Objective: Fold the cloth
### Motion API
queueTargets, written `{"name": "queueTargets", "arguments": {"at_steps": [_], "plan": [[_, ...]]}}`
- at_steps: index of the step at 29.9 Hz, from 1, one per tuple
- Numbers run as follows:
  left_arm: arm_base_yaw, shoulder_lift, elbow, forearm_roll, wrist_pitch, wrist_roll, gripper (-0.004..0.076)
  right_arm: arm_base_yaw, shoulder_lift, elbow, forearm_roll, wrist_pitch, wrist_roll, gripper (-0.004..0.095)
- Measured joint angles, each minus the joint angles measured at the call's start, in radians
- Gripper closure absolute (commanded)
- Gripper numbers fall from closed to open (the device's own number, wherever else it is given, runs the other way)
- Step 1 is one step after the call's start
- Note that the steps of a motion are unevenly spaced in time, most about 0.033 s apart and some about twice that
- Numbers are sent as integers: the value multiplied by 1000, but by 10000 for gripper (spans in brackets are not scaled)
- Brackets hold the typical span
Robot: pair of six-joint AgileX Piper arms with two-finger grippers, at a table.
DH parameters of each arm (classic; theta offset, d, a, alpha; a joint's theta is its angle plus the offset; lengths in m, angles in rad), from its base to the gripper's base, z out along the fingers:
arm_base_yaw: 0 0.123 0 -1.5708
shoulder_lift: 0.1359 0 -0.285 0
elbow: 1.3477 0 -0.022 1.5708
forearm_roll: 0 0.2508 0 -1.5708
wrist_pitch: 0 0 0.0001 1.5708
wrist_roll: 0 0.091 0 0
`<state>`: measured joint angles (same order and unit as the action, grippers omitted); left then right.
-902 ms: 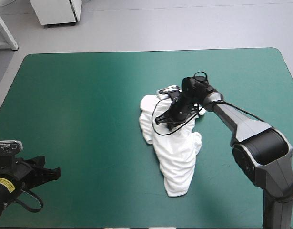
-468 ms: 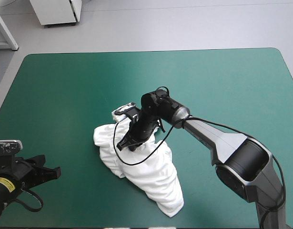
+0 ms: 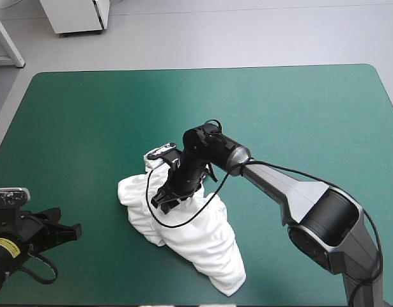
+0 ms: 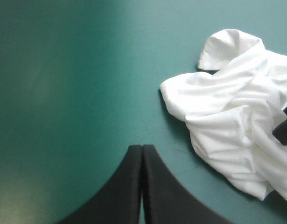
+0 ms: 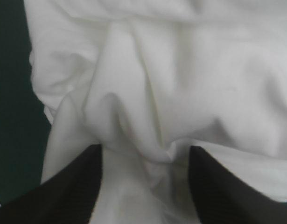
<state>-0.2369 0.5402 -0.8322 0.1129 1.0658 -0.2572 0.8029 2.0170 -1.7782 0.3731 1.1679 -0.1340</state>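
1. The table (image 3: 87, 115), rounded at its corners and laid with a teal-green cover, is occupied by one item.
2. The white short-sleeved T-shirt (image 3: 206, 240) is crumpled into a heap near the middle, toward the near edge.
3. The right gripper (image 5: 144, 148) is set on the heap's left part. Its black fingers are spread apart, with a fold bunched between them.
4. The left gripper (image 4: 142, 147) is placed over bare cover by the near left corner, fingers pressed together.
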Motion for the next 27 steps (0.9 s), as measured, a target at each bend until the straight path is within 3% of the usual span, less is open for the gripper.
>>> {"name": "queueTargets", "arguments": {"at_steps": [7,12,16,19,25,27], "plan": [[0,0,0,0,-2,0,733,-1,-90,-91,-119,54,50,440],[0,22,-1,0,2,93,732,-1,-250,-114,-250,64,79,455],[0,109,-7,-17,37,147,696,-6,-355,-100,-284,79,134,455],[0,207,-42,-75,62,215,619,-6,-398,-90,-275,79,170,455],[0,449,-222,-96,101,362,345,-6,-460,1,-276,79,196,455],[0,525,-282,-88,130,401,302,-6,-483,43,-275,79,197,455]]}}
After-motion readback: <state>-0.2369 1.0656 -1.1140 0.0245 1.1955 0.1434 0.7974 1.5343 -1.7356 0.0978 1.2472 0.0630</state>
